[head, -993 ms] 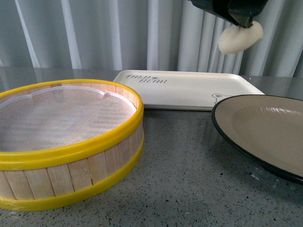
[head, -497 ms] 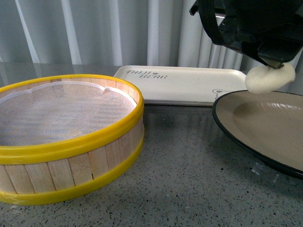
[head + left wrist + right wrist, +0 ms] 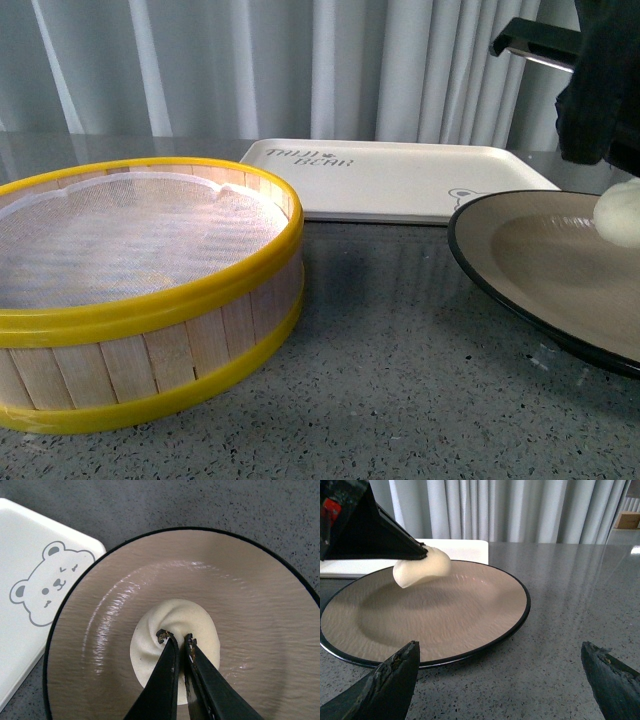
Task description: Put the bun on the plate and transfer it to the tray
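My left gripper (image 3: 176, 639) is shut on the pleated top of the cream-white bun (image 3: 172, 625), which hangs just over the middle of the taupe plate (image 3: 260, 630) with its black rim. The front view shows the bun (image 3: 620, 212) at the right edge, low above the plate (image 3: 530, 250), under the dark left arm. In the right wrist view the bun (image 3: 422, 567) is held slightly above the plate (image 3: 450, 615) by the left gripper (image 3: 422, 554). My right gripper (image 3: 502, 665) is open over bare table beside the plate. The cream tray (image 3: 390, 180) lies behind.
A round wooden steamer basket (image 3: 140, 290) with yellow rims and a white mesh liner fills the left of the front view. The tray's bear drawing (image 3: 47, 580) sits right beside the plate. Grey speckled tabletop and a pleated curtain surround everything.
The left arm carried the bun rightward and downward, from high above the tray to just over the plate's centre.
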Tool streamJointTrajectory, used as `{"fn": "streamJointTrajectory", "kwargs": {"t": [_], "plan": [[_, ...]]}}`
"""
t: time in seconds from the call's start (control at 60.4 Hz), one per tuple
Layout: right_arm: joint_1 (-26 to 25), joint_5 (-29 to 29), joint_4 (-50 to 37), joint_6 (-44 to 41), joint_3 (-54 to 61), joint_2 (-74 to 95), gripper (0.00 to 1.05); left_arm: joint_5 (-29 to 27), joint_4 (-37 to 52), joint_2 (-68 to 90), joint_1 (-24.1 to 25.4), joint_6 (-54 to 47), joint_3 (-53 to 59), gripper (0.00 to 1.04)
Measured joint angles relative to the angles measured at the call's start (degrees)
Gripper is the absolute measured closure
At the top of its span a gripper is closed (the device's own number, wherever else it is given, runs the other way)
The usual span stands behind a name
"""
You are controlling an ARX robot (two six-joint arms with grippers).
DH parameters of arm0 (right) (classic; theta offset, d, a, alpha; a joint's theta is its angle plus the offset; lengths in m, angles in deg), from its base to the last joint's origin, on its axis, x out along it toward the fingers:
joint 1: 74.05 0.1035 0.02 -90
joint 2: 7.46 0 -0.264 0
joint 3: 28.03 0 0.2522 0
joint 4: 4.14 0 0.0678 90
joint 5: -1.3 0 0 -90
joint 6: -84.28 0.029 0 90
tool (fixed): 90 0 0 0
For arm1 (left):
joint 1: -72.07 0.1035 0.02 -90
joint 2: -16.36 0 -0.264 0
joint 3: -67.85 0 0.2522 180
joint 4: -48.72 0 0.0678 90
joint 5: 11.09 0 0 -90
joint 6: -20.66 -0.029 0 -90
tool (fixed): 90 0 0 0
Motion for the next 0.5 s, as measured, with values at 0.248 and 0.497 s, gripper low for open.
{"fn": "streamJointTrajectory", "kwargs": {"t": [0.248,0.497], "plan": [[0.0,0.0,0.0,0.0,0.0,0.0,0.09,-3.5,1.1,2.2,-1.4,-4.1,0.1,1.01],[0.0,0.0,0.0,0.0,0.0,0.0,0.09,-6.7,1.5,3.6,-2.1,-7.0,0.2,1.01]]}}
